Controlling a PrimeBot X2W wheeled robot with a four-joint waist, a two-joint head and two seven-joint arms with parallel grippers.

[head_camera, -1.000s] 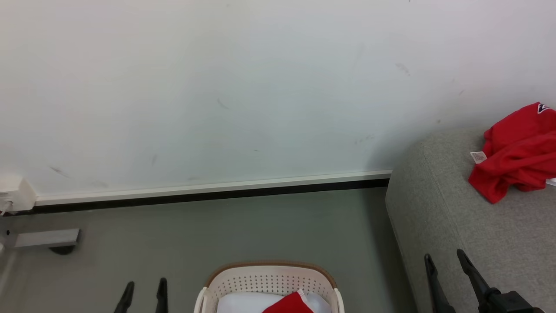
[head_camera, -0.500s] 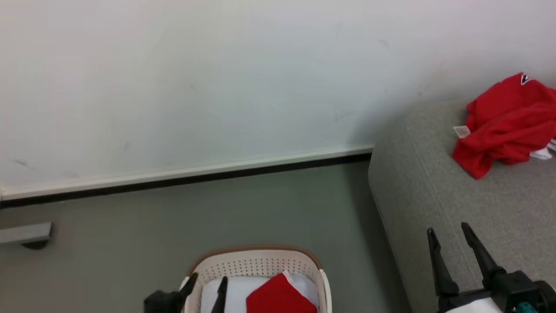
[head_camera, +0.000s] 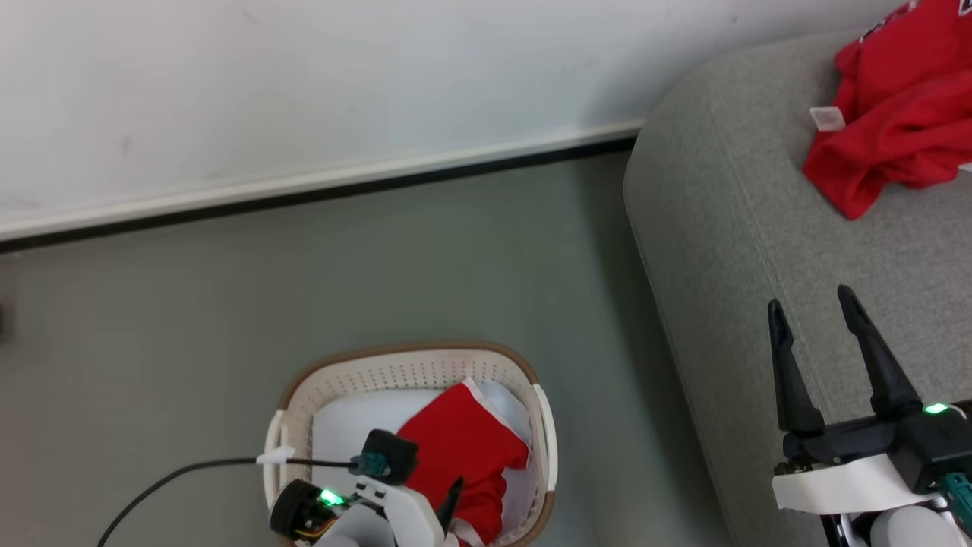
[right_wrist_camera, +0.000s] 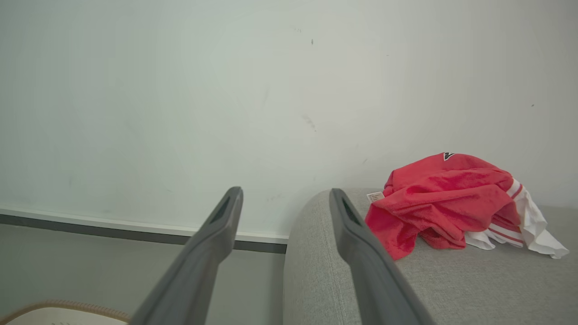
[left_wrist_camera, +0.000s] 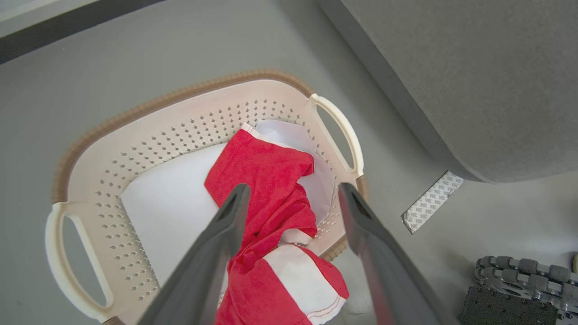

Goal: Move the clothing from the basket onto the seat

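Red, the nearer garment (left_wrist_camera: pixel 264 176) lies directly below my left hand (left_wrist_camera: pixel 293 189), whose fingers stand spread wide and hold nothing. Its long axis runs along my fingers: the white-panelled end lies towards my wrist, the flatter end just past my fingertips, and the bunched middle lies closer to my left finger. It rests on a pale sheet (left_wrist_camera: pixel 167 203) inside the basket (left_wrist_camera: pixel 135 113). I judge a straight descent onto that bunch comes next. My right hand (head_camera: pixel 811 300), also spread and empty, hangs by the edge of the seat (head_camera: pixel 729 190), well apart from the basket, so the left is nearer. Beyond the right fingertips the other garment (head_camera: pixel 888 121) lies on the seat.
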